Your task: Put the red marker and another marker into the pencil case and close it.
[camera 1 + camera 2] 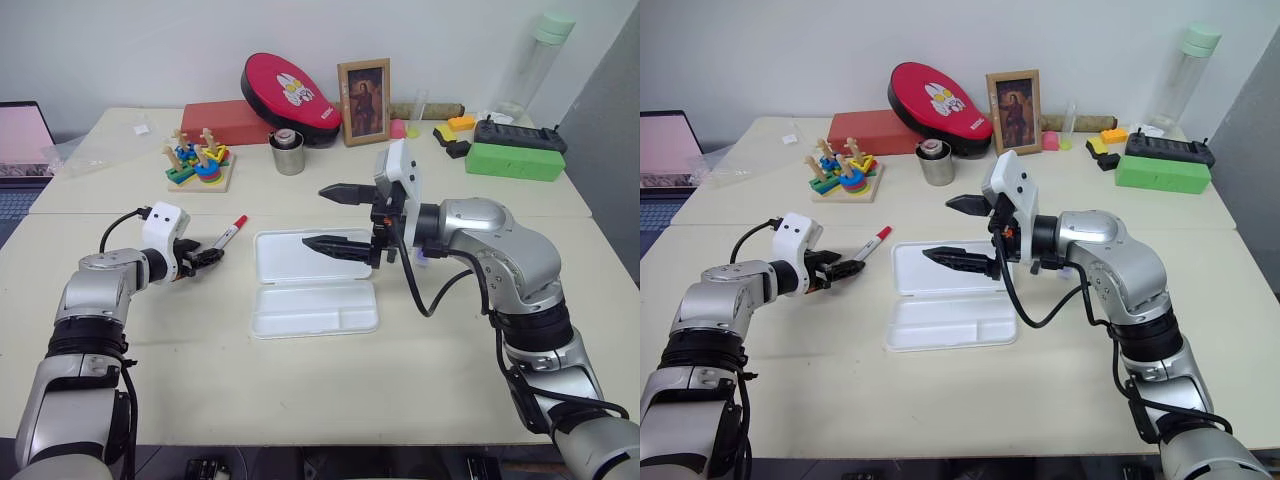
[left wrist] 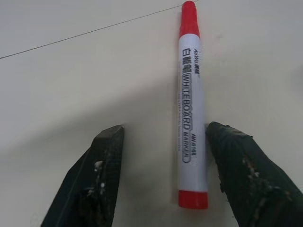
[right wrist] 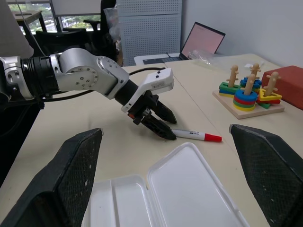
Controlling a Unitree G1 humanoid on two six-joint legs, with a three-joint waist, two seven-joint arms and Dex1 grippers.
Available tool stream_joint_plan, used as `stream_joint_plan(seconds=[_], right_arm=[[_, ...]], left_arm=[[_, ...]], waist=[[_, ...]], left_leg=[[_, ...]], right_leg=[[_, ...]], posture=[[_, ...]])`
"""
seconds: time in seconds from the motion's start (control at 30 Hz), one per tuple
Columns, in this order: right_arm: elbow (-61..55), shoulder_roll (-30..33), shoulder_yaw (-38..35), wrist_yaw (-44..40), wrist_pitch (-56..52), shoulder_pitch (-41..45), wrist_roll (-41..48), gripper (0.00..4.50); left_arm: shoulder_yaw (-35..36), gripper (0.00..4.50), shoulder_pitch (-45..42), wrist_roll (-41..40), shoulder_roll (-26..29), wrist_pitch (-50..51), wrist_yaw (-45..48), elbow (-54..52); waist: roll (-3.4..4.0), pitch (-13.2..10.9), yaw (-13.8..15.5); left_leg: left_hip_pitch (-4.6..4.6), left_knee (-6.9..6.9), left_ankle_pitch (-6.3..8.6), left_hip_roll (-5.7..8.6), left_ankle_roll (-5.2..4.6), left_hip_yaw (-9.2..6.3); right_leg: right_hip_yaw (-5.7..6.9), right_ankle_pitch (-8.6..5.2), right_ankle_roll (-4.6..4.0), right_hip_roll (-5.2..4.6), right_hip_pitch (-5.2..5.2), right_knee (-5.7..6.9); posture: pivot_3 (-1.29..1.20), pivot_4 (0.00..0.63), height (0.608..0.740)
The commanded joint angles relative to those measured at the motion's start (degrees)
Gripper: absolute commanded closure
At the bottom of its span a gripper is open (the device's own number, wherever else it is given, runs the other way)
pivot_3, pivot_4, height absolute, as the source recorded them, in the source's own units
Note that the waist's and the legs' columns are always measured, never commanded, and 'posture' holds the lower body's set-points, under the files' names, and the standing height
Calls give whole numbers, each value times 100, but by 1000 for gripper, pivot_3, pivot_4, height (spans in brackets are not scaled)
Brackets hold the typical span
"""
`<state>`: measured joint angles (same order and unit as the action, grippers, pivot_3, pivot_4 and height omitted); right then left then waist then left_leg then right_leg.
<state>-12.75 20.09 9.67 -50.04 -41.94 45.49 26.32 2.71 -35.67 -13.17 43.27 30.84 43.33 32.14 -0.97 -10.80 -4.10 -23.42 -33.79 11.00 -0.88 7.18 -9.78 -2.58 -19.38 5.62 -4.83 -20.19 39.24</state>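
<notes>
1. Red-capped and red-tailed, the red marker [image 1: 229, 234] is lying on the cream table [image 1: 120, 330], just left of the pencil case [image 1: 312, 310], with the task barely under way.

2. Working at the left, the left gripper [image 2: 163, 137] is straddling the pen's tail end, its fingers [image 2: 106, 146] standing partly open on either side of the barrel; no grip is showing yet, and the pen is lying flat.

3. Sitting at centre, the white case is lying open, lid flat and both halves empty, so neither pen is inside and the closing is yet to come.

4. Hovering above the case's lid, the right gripper [image 1: 340, 218] is pointing towards the left arm with its jaws spread wide and holding nothing.

5. Waiting to be done, judging by this layout: lifting the red pen, placing it in the case, finding and adding a second pen, then shutting the lid. The second pen cannot be made out with certainty; a purple patch is peeking from behind the right wrist.

6. Looking along the left fingers, the left wrist view is revealing the gap on the left side of the barrel and the word WHITEBOARD on it, detail too small for the head views.

7. Looking across the table, the right wrist view is showing the whole left arm bearing down on the pen.
</notes>
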Motion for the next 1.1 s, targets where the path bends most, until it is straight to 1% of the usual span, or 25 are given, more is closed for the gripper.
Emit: stream_joint_plan(seconds=[0.03,0.23,0.3,0.33,0.37,0.63,0.73,0.8,0.9,1.0,1.1], right_arm=[[-189,28,-108,-5,91,-1,132,0],[-173,22,-84,-50,136,6,164,0],[-193,28,-101,-81,133,-1,203,0],[-200,30,-112,-90,130,-4,218,0],[-201,30,-125,-90,125,-3,233,0],[-190,144,-221,-123,31,-2,419,0],[-187,241,-432,-87,15,38,538,0],[-216,383,-577,-153,-22,40,661,0],[-285,671,-946,-264,-143,71,962,0],[-411,1110,-1156,-478,-198,-54,1124,0],[-537,1650,-1260,-793,-184,-327,1194,0]], left_arm=[[-14,2379,95,53,-63,69,132,-35],[165,3396,231,10,-96,32,31,-142],[189,3828,275,22,-118,50,30,-196],[200,3994,290,32,-133,47,30,-209],[209,4064,294,39,-144,42,28,-213],[299,4066,152,127,-196,-118,-119,-62],[447,4066,-40,141,-211,-650,-226,-140],[637,4066,-184,-35,-255,-855,-204,-343],[997,4066,-596,-450,-252,-750,-176,-809],[751,4066,-700,-572,-22,-493,382,-1509],[250,4066,-710,-569,143,-427,1049,-2180]], waist=[[0,0,-1],[0,0,-39],[0,0,-53],[0,0,-56],[0,0,-57],[0,0,-50],[0,0,-49],[0,0,-49],[-8,-5,-39],[-9,-5,-63],[-7,-4,-70]], left_leg=[[0,0,0,0,-1,0],[0,0,1,0,-2,0],[0,-1,1,0,-2,0],[1,-1,1,0,-3,0],[1,-2,2,0,-5,0],[1,-5,5,0,-11,-1],[1,-10,4,1,-11,-2],[1,-12,3,0,-10,-4],[-7,-13,3,1,-9,-6],[-18,-13,3,1,-9,-8],[-17,-2,-4,1,4,-4]], right_leg=[[0,0,0,0,0,0],[0,0,0,0,-1,3],[0,0,0,0,-1,5],[0,0,0,0,-1,6],[0,0,0,0,-1,8],[0,0,0,0,-1,13],[0,0,0,0,-2,22],[0,0,0,0,-3,24],[3,0,0,0,-8,21],[5,0,0,0,-10,10],[4,0,0,0,-1,-21]], posture=[[0,150,740],[0,150,740],[0,150,740],[0,150,740],[0,150,740],[0,150,740],[0,150,740],[0,150,740],[0,150,740],[0,150,740],[0,150,740]])
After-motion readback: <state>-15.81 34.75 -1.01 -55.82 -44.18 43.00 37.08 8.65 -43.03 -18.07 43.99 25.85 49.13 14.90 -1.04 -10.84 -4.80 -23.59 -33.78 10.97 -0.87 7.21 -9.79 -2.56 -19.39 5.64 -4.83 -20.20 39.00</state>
